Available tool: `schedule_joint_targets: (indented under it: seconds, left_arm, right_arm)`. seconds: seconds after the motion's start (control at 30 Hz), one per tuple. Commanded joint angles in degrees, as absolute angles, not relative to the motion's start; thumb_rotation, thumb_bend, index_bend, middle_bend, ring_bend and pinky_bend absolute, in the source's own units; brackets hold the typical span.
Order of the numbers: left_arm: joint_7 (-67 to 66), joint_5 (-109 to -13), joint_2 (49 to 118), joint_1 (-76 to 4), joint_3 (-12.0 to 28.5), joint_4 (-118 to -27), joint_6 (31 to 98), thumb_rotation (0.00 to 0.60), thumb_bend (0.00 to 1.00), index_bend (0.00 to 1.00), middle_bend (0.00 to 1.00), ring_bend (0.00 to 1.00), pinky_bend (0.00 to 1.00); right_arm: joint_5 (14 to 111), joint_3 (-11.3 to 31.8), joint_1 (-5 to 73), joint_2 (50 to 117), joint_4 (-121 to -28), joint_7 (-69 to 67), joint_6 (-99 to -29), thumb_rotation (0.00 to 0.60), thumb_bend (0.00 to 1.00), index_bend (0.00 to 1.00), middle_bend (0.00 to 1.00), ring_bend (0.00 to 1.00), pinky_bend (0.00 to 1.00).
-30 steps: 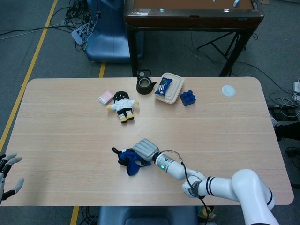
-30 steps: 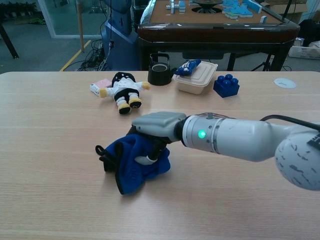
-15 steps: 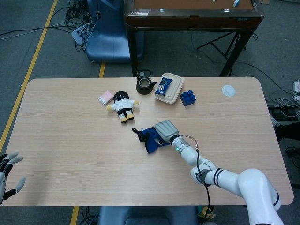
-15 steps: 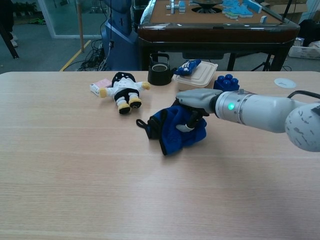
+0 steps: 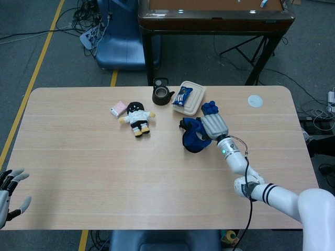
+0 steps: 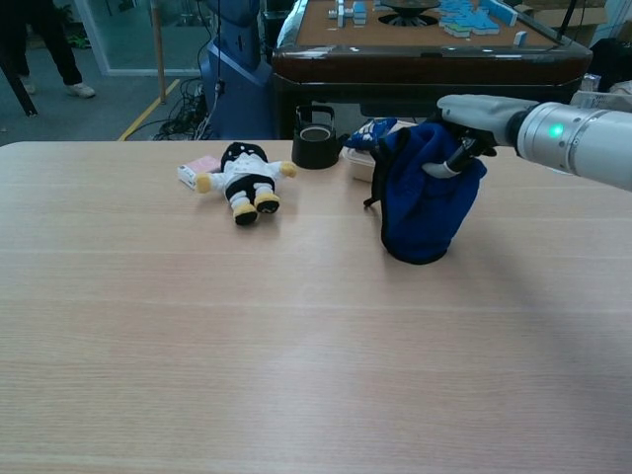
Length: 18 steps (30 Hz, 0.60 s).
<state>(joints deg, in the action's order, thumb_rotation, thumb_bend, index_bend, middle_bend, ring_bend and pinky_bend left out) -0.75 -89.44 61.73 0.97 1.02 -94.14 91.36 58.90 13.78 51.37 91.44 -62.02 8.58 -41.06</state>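
Your right hand (image 6: 474,123) grips blue cloth (image 6: 425,202) by its top, fingers closed into fabric; cloth hangs, low end at table (image 6: 197,346). Cloth sits just in front of takeout box (image 5: 189,104), blue brick (image 5: 210,106) close behind hand. Risk: swing toward box knocks snack packet (image 5: 182,95) or brick; loose bunching may slip from grasp. Your left hand (image 5: 10,191) far from box, fingers spread, holds nothing.
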Motion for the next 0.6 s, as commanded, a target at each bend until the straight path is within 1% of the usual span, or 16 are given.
schedule_joint_targets:
  seconds: [0.03, 0.07, 0.13, 0.17, 0.2, 0.27, 0.3, 0.37, 0.47, 0.6]
  left_arm:
    - [-0.8, -89.5, 61.8, 0.9, 1.0, -94.2, 91.3, 0.600, 0.27, 0.26, 0.18, 0.11, 0.12]
    - [-0.9, -89.5, 61.8, 0.9, 1.0, -94.2, 91.2, 0.600, 0.27, 0.26, 0.18, 0.11, 0.12]
    - [-1.0, -89.5, 61.9, 0.8, 1.0, -94.2, 91.2, 0.600, 0.27, 0.26, 0.18, 0.11, 0.12]
    - [-1.0, -89.5, 61.9, 0.8, 1.0, -94.2, 91.2, 0.600, 0.27, 0.26, 0.18, 0.11, 0.12]
    - [-1.0, -89.5, 61.9, 0.8, 1.0, -94.3, 91.2, 0.600, 0.27, 0.26, 0.18, 0.11, 0.12]
    - [-1.0, -89.4, 61.9, 0.8, 1.0, -94.2, 91.1, 0.600, 0.27, 0.26, 0.18, 0.11, 0.12]
    - [-1.0, -89.4, 61.9, 0.7, 1.0, -94.2, 91.1, 0.600, 0.27, 0.26, 0.18, 0.11, 0.12]
    - [-1.0, -89.3, 61.9, 0.6, 1.0, -94.2, 90.9, 0.600, 0.27, 0.26, 0.18, 0.11, 0.12]
    - [-1.0, -89.2, 62.0, 0.4, 1.1, -94.1, 90.7, 0.600, 0.27, 0.26, 0.18, 0.11, 0.12]
    - [-0.8, -89.1, 62.1, 0.1, 1.3, -93.8, 90.4, 0.600, 0.27, 0.26, 0.18, 0.11, 0.12]
  right_arm:
    - [56.1, 13.6, 50.8, 90.1, -62.4, 10.8, -39.9, 0.600, 0.79, 0.65, 0.61, 0.55, 0.75]
    - [55.2, 13.4, 50.8, 89.8, -62.6, 11.4, -39.2, 0.600, 0.77, 0.58, 0.56, 0.50, 0.69]
    - [53.5, 12.9, 50.8, 89.0, -63.4, 12.4, -37.7, 0.600, 0.68, 0.43, 0.44, 0.38, 0.55]
    - [53.0, 12.7, 50.7, 88.7, -63.8, 12.6, -37.4, 0.600, 0.60, 0.32, 0.35, 0.31, 0.47]
    - [52.6, 12.6, 50.6, 88.4, -64.2, 12.8, -37.5, 0.600, 0.49, 0.21, 0.26, 0.23, 0.39]
    - [52.3, 12.4, 50.1, 87.7, -65.3, 13.0, -38.1, 0.600, 0.28, 0.05, 0.12, 0.11, 0.26]
    - [52.3, 12.3, 49.9, 87.3, -65.9, 13.0, -38.6, 0.600, 0.20, 0.01, 0.07, 0.07, 0.22]
    - [52.8, 12.4, 49.1, 86.1, -67.7, 12.8, -40.2, 0.600, 0.06, 0.00, 0.01, 0.01, 0.14]
    - [54.1, 12.7, 47.7, 83.7, -71.0, 12.2, -43.1, 0.600, 0.00, 0.00, 0.00, 0.00, 0.12]
    - [55.9, 12.2, 44.8, 78.5, -77.5, 12.3, -47.6, 0.600, 0.00, 0.00, 0.01, 0.00, 0.11]
